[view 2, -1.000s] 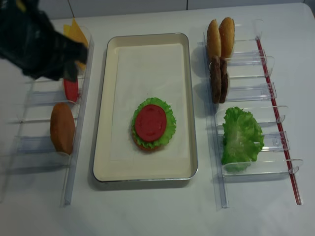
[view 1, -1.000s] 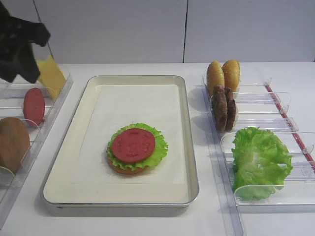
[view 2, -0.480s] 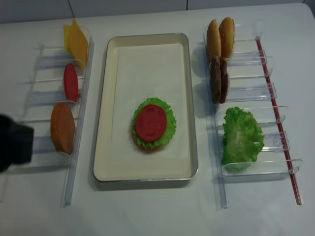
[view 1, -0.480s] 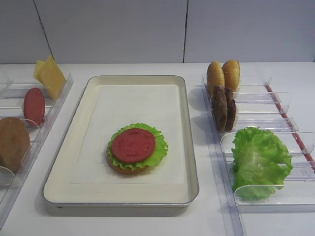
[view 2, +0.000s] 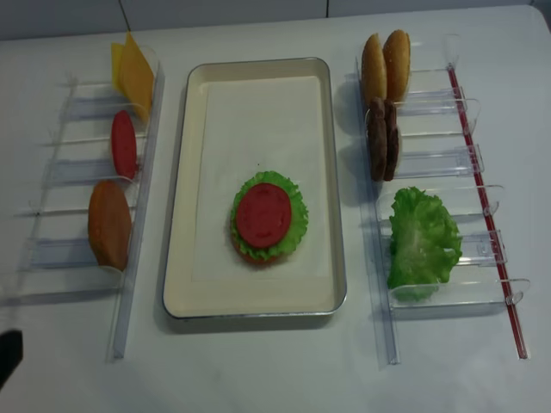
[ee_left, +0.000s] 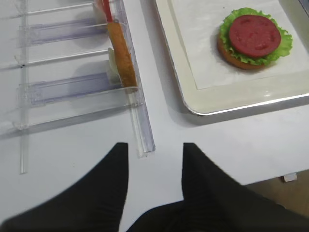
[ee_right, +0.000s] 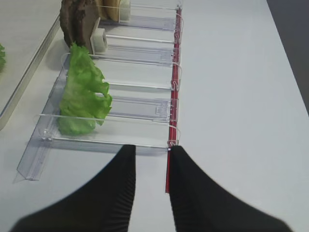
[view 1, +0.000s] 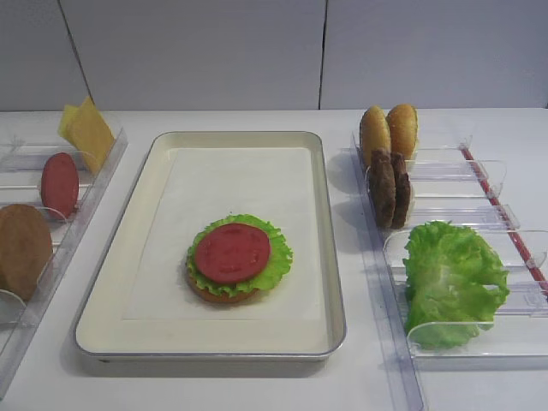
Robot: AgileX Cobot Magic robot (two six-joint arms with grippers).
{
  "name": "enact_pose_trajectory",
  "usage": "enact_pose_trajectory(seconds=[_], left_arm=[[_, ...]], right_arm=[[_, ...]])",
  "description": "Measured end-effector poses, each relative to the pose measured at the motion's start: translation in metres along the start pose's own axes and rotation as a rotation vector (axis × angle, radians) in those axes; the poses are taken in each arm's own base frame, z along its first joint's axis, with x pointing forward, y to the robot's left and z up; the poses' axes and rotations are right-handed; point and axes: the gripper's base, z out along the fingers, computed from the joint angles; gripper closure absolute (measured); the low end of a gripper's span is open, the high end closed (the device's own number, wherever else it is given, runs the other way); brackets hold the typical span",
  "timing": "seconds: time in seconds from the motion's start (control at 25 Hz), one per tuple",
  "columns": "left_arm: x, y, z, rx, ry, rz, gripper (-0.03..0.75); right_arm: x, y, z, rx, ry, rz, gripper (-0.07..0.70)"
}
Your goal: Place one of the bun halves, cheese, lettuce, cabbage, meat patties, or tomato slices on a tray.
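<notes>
The cream tray (view 1: 231, 184) holds a stack: a bun half below, lettuce (view 1: 276, 261) over it and a tomato slice (view 1: 232, 253) on top. In the left bins stand the cheese (view 1: 86, 133), another tomato slice (view 1: 59, 184) and a bun half (view 1: 21, 248). The right bins hold two bun halves (view 1: 390, 128), the meat patties (view 1: 390, 188) and loose lettuce (view 1: 454, 278). Cabbage is out of view. My left gripper (ee_left: 155, 159) hangs open and empty over the table in front of the left bins. My right gripper (ee_right: 152, 159) is open and empty just in front of the lettuce bin.
Clear plastic bin racks (view 2: 86, 163) flank the tray on both sides; the right rack (view 2: 448, 146) has a red strip along its outer edge. The left rack's rail end (ee_left: 145, 145) lies just beyond my left fingertips. The table's front edge (ee_left: 285, 181) shows at the lower right of the left wrist view.
My left arm has pulled back from over the cheese and tomato bins toward the front left. It has almost left the main overhead view. The food has not moved.
</notes>
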Motion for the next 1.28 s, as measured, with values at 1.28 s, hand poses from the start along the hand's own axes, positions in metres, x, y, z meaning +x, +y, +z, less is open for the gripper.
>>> enact_pose_trajectory(seconds=[1.28], left_arm=[[0.07,0.004,0.025,0.012,-0.144,0.016,0.526]], right_arm=[[0.0,0.0,0.0,0.0,0.0,-0.004,0.403]])
